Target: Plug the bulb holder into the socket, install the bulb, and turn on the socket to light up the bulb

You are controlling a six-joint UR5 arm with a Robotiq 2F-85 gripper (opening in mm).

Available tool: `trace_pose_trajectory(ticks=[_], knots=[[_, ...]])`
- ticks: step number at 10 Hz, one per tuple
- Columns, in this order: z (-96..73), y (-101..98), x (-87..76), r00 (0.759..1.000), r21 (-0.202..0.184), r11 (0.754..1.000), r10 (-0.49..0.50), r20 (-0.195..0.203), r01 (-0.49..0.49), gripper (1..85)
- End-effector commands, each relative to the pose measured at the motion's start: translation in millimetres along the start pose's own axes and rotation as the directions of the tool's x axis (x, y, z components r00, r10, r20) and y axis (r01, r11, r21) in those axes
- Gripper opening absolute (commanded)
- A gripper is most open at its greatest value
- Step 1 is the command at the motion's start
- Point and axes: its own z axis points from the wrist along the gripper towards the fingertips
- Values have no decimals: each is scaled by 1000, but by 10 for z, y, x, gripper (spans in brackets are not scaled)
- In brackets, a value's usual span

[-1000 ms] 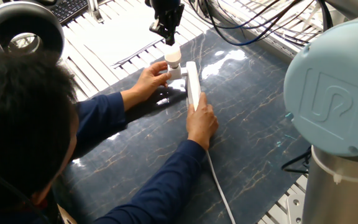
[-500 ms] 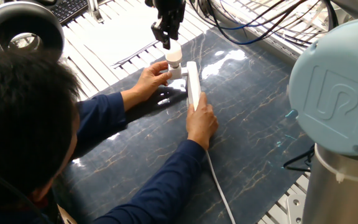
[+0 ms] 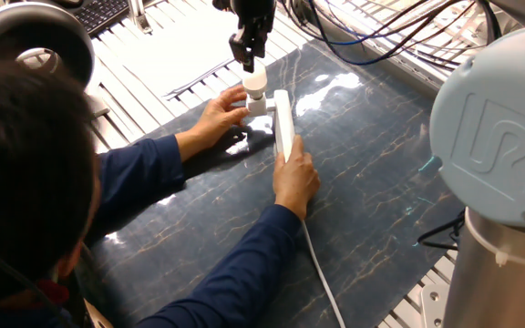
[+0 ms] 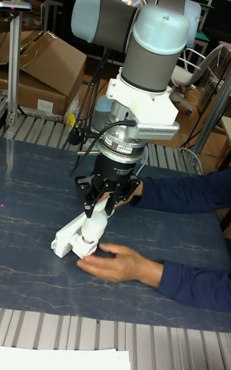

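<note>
The white socket (image 3: 283,123) lies on the dark marbled mat, also seen in the tall fixed view (image 4: 66,237). The bulb holder (image 3: 256,106) is plugged into its far end. Upright in the holder stands the bulb (image 3: 255,84), whose dome (image 4: 95,223) shows in the tall view too. My gripper (image 3: 249,62) hangs just over that dome, fingers spread and gripping nothing (image 4: 101,207). A person's left hand (image 3: 219,115) steadies the holder, and the right hand (image 3: 296,178) presses on the socket's near end.
The socket's white cord (image 3: 322,273) runs toward the front edge of the mat. The person's head (image 3: 21,173) and blue sleeves fill the left foreground. My arm's big joint (image 3: 499,128) blocks the right side. Cables hang behind the gripper.
My gripper has shifted slightly right and a little down toward the bulb's top. The bulb, holder, socket and both hands stay put. The person's head has drifted left.
</note>
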Motion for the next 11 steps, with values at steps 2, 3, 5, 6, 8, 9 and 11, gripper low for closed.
trace_pose_trajectory(ticks=[2,3,5,6,8,9,11], knots=[[-28,-72,7,967,27,967,-255,12,254,477],[-28,-20,-22,959,11,960,-281,27,280,483],[-29,57,-33,941,-4,942,-337,36,337,503],[-24,78,-50,934,-7,935,-353,45,354,503],[9,96,-49,908,-7,909,-415,48,416,507],[17,94,-54,901,-4,902,-430,53,431,510],[53,69,-50,890,1,892,-452,60,453,510]])
